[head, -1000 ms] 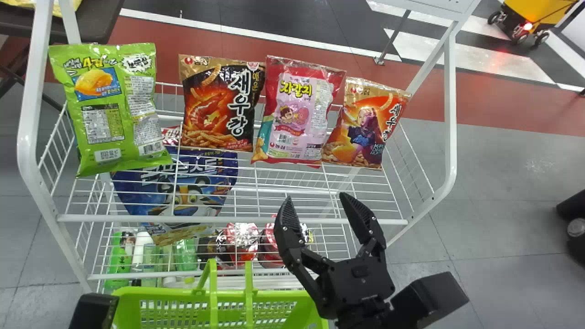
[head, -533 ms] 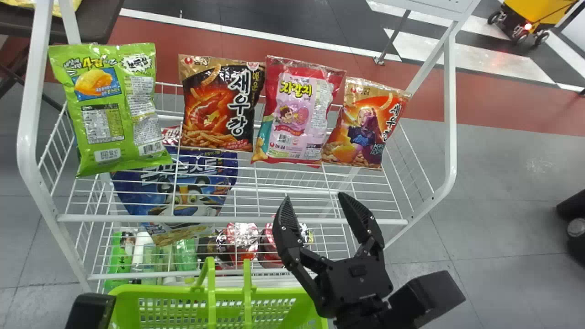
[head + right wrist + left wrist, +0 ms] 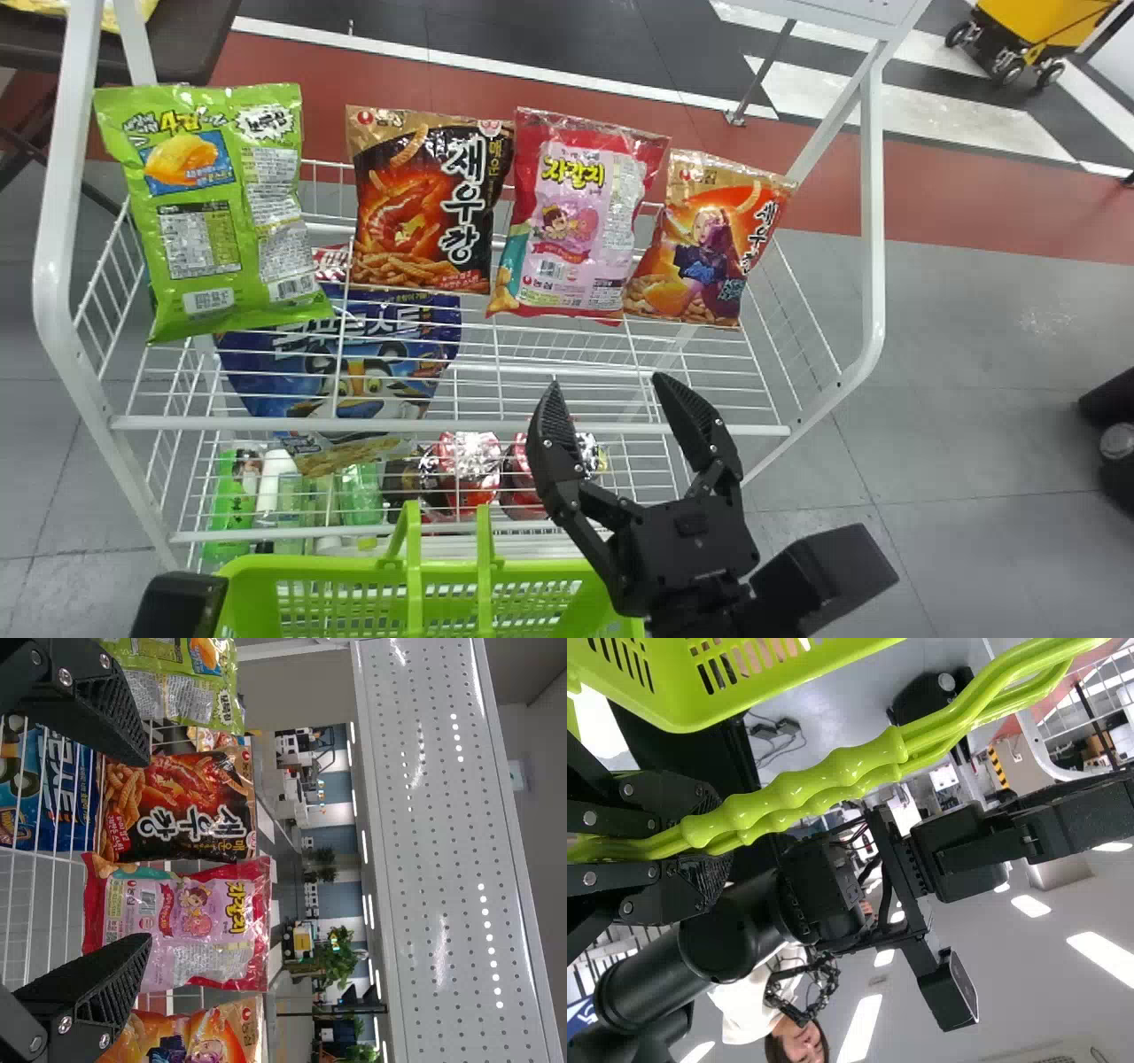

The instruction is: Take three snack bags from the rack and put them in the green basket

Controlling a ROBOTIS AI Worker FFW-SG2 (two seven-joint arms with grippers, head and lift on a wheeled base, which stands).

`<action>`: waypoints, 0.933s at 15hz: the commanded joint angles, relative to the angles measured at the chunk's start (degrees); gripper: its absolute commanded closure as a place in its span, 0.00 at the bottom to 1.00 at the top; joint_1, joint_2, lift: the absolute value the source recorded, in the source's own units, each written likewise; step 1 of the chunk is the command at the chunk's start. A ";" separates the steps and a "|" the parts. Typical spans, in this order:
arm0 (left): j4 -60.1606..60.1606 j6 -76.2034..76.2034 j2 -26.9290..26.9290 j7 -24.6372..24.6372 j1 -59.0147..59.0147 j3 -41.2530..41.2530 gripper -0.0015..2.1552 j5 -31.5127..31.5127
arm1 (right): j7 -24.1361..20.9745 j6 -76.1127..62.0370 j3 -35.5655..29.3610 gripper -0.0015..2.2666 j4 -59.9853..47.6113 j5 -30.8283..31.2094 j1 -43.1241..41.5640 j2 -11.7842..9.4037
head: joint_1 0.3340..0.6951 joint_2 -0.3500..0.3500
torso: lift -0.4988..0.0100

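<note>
Well, red-and-pink snack bag [image 3: 580, 221], glossy, crinkled, seemingly plump.

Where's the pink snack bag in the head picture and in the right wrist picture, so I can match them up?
Head view: near the top middle, the pink bag sits between the black bag and the orange bag.
Right wrist view: between those same two bags, partly behind a finger of the right gripper.
Shared landmark: the black bag with the shrimp picture.
</note>
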 commanded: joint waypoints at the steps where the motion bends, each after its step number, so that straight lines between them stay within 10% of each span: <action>1: -0.05 -0.19 0.01 -0.04 0.22 0.00 0.65 -0.03 | 0.32 0.00 0.12 0.06 0.02 -0.01 0.05 0.00 | 1.00 0.00 | 0.96; 7: 0.48 -1.95 0.01 -0.13 0.92 0.09 0.65 -0.12 | 2.25 1.05 0.12 0.06 1.16 -0.71 -3.02 0.18 | 1.00 0.00 | 0.96; 14: 2.06 -3.01 0.45 0.58 0.57 -0.88 0.65 -1.09 | 7.43 38.32 4.87 0.06 3.27 -4.41 -28.69 0.88 | 1.00 0.00 | 0.96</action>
